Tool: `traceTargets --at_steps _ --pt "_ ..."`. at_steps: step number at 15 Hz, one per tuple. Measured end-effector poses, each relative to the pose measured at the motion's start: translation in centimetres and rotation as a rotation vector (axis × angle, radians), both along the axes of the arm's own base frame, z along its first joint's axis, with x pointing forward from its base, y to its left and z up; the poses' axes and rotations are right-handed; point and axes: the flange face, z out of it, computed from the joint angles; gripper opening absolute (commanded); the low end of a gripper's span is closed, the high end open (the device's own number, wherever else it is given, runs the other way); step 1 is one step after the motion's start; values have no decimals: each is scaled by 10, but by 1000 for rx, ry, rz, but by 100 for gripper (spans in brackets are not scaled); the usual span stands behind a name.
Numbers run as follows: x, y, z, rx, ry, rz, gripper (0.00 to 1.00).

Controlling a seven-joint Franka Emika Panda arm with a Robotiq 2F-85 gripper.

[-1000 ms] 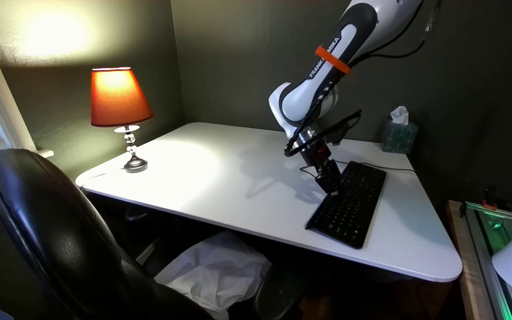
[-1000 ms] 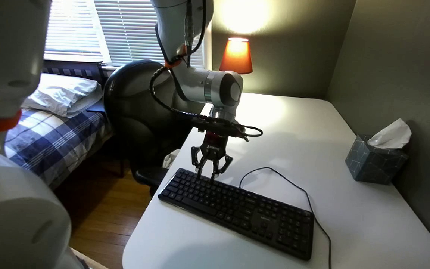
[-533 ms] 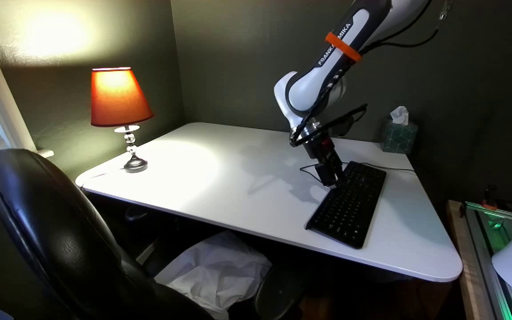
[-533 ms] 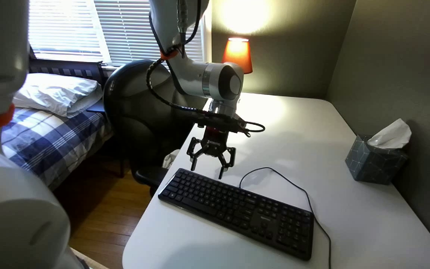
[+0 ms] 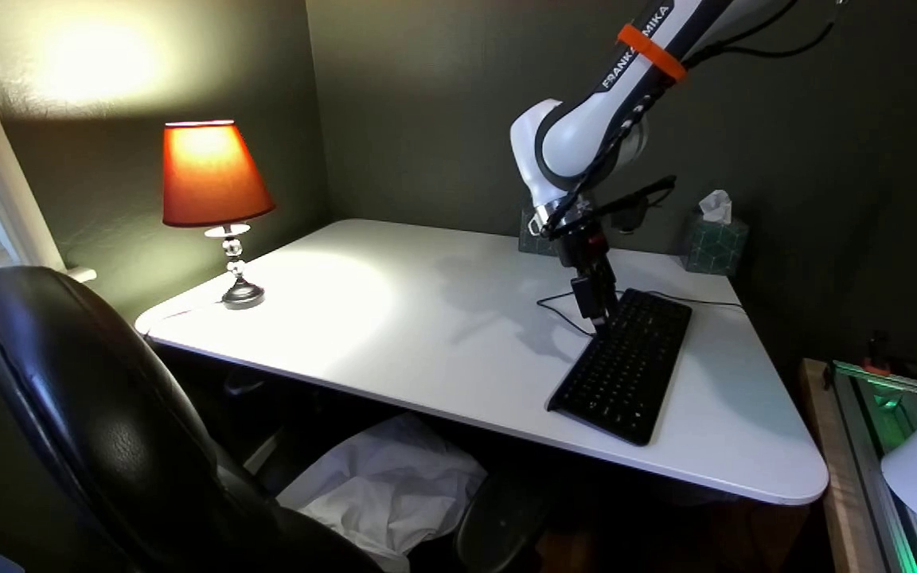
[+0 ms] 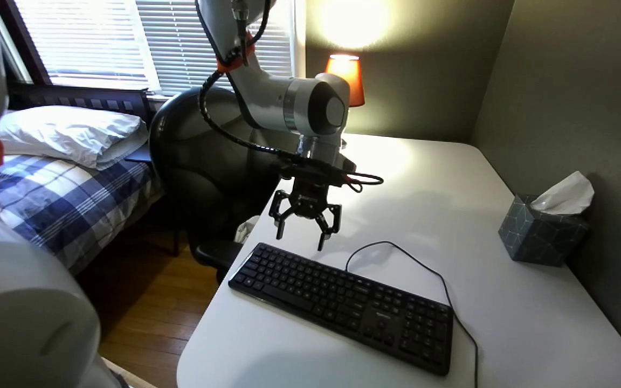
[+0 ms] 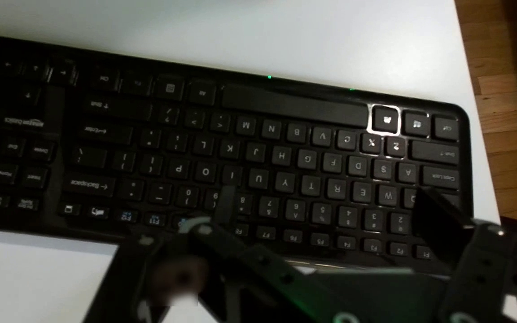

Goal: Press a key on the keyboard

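Note:
The black keyboard (image 6: 343,307) lies flat on the white desk, its cable running off behind it. My gripper (image 6: 300,243) hangs above the keyboard's back edge, fingers spread wide and pointing down, with nothing between them. A gap shows between the fingertips and the keys in that exterior view. In an exterior view from the side, the gripper (image 5: 602,328) overlaps the keyboard (image 5: 626,374). The wrist view has the keyboard (image 7: 258,154) upside down; one finger (image 7: 227,204) appears over the 8 and 9 keys, the other (image 7: 440,224) near Q and 2.
A tissue box (image 6: 542,231) stands by the wall, and a further dark box (image 5: 536,237) is partly hidden behind the arm. A lit lamp (image 5: 216,179) stands at the desk's far corner. The black chair (image 6: 197,161) is at the desk's side. The keyboard's cable (image 6: 423,267) curves over the desk.
The fingers have spread from a narrow gap to wide apart. My gripper has risen off the keyboard, and the arm has drawn upward. The keyboard lies where it was.

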Motion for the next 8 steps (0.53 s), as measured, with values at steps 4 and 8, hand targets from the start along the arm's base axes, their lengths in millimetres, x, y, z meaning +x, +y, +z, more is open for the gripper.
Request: traceTargets --at_steps 4,8 --pt "-10 0 11 0 -32 0 100" --pt "-13 1 12 0 -33 0 100"
